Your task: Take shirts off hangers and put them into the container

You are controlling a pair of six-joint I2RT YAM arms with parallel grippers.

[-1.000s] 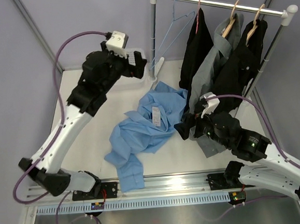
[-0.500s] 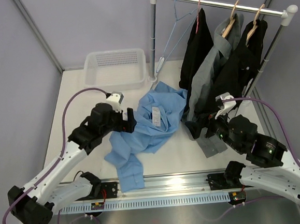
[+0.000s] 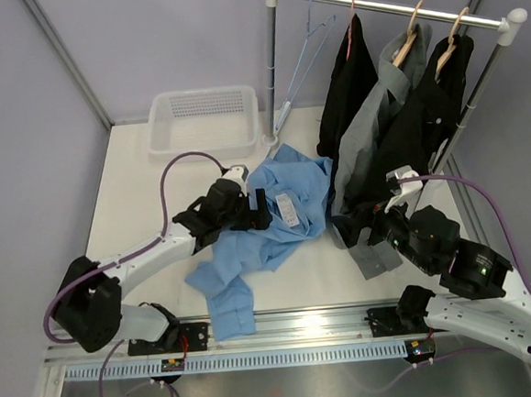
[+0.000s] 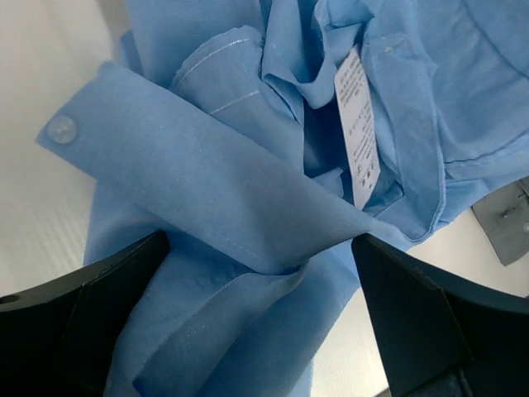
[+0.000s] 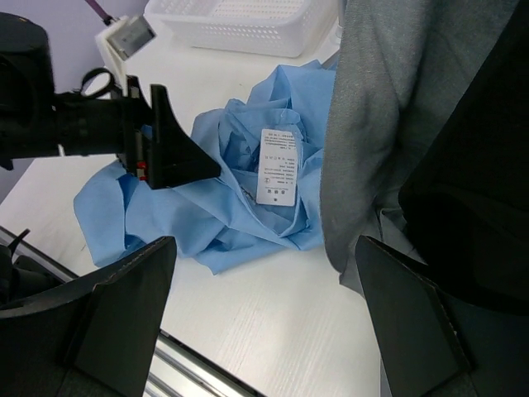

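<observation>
Left fingers (image 3: 260, 210) are spread wide and sitting low over the light blue shirt (image 3: 282, 234), which is off its hanger and lying crumpled on the desk (image 3: 132, 200). In the left wrist view a raised fold of sleeve runs right between the two fingers. The buttoned cuff is ahead to their left and the white care label (image 4: 359, 124) is ahead to the right. Nothing's pinched, and I honestly can't tell if either finger touches the cloth.

Right fingers (image 3: 355, 225) are wide apart too, holding nothing, hovering near the bottom of the grey shirt (image 3: 372, 144). That one hangs just ahead of them, toward their right side, and the blue shirt is ahead-left.

The grey shirt is on a wooden hanger (image 3: 408, 42) on the rail (image 3: 388, 7). It's between a black shirt (image 3: 346, 82) on the pink hanger (image 3: 351, 15) and the other black shirt (image 3: 429, 117) on a second wooden hanger (image 3: 454, 41). The thin blue hanger (image 3: 311, 20) hangs on its own near the rail's post.

The white basket (image 3: 215, 140) sits well beyond the left fingers, at the desk's far edge.
</observation>
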